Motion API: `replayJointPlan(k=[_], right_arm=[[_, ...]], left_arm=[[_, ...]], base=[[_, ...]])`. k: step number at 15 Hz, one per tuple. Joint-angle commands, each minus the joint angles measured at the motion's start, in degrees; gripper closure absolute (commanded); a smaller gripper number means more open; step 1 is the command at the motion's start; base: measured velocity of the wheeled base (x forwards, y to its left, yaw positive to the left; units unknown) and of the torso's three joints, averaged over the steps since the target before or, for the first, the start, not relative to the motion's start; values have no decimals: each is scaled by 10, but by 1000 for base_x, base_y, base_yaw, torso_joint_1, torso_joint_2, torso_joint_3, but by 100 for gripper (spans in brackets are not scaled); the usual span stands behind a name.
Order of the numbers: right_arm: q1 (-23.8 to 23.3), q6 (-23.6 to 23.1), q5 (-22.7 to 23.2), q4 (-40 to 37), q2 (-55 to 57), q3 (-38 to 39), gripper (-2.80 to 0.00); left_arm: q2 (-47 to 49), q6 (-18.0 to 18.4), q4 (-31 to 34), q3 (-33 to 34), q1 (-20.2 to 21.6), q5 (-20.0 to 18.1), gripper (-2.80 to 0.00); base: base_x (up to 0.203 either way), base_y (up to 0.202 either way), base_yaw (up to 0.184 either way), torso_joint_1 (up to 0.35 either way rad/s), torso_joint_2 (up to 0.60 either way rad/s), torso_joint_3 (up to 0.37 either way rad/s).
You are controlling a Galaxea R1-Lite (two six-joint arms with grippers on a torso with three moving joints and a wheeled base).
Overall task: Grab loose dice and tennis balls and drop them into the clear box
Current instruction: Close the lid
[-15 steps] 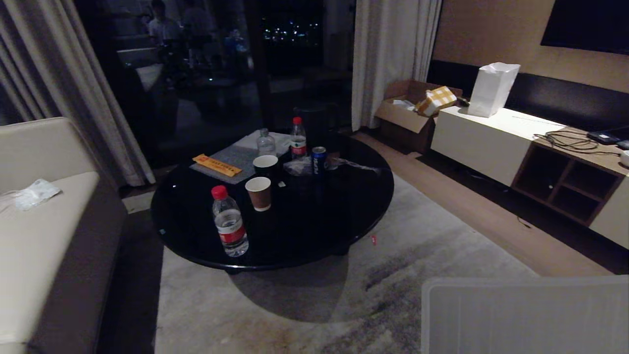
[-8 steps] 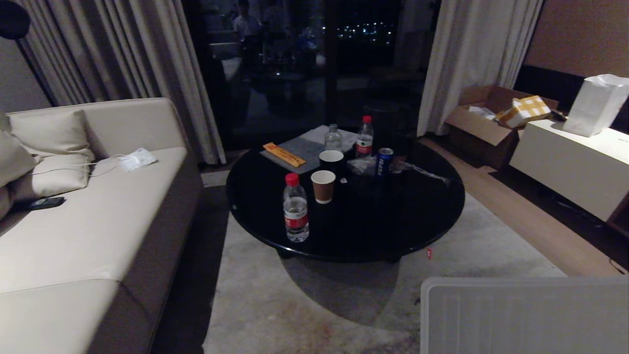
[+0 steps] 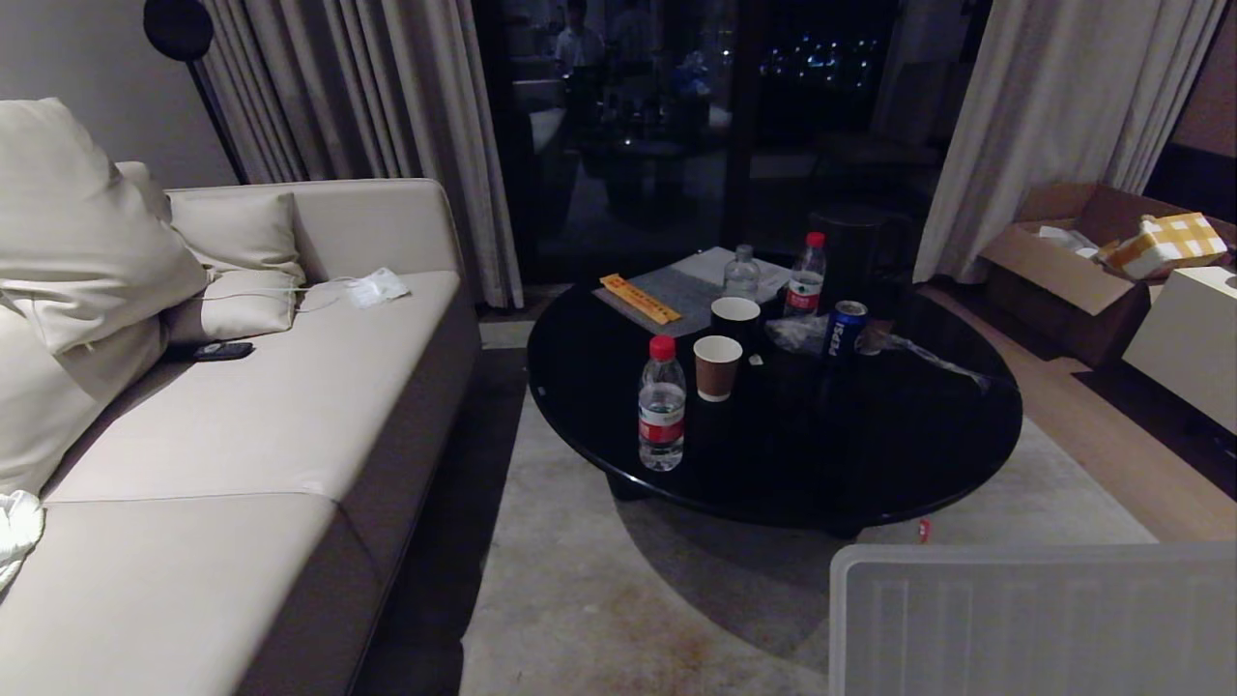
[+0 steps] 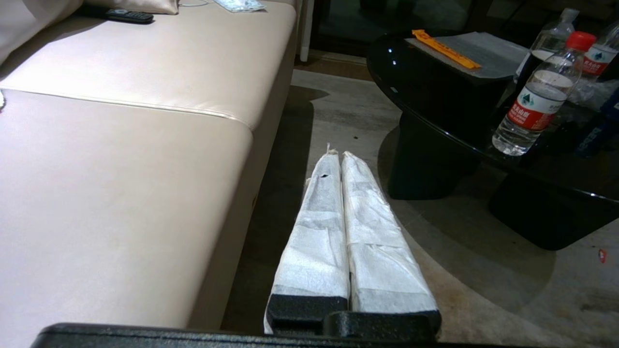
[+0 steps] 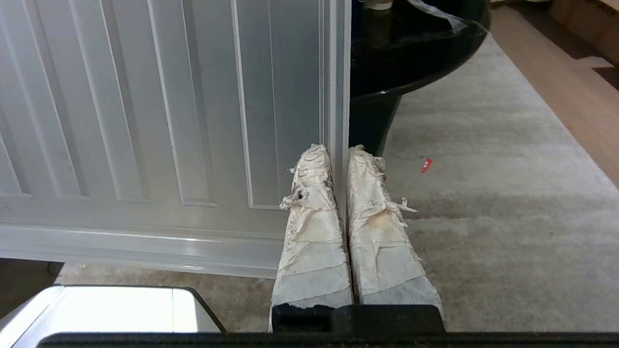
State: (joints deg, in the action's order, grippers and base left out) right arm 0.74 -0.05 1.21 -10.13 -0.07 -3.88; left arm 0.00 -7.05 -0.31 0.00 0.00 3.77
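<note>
No dice or tennis balls show in any view. Of the clear box I see only its whitish ribbed lid [image 3: 1034, 619], filling the head view's lower right corner; in the right wrist view the lid [image 5: 169, 121] stands close up. My right gripper [image 5: 338, 150] is shut on the lid's rim, which runs between the two wrapped fingers. My left gripper [image 4: 338, 154] is shut and empty. It hangs low over the carpet, between the sofa and the table.
A round black table [image 3: 870, 454] holds a water bottle [image 3: 662, 406], paper cups [image 3: 717, 367], a Pepsi can [image 3: 847, 327] and more bottles. A beige sofa [image 3: 242, 435] fills the left. A brown cardboard carton [image 3: 1063, 261] sits at the far right. A small red scrap [image 3: 924, 529] lies on the carpet.
The whole head view has swung left: more of the sofa has come into view and the table and carton have slid right. The lid stays in the same corner; both arms have moved slightly.
</note>
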Motion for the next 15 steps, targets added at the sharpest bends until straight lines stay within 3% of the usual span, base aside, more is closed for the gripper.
replayJointPlan(k=[1,4,15], right_arm=[[0,0,0,-1,1,0,0],[0,0,0,0,1,1,0],[0,0,0,-1,1,1,0]], left_arm=[[1,-1,0,1,0,1,0],[1,-1,0,1,0,0,0],[1,-2,0,1,0,1,0]], base=[[0,0,0,0,0,0],[-42,0,0,0,1,1],[-182,0,-1,3,3,2]])
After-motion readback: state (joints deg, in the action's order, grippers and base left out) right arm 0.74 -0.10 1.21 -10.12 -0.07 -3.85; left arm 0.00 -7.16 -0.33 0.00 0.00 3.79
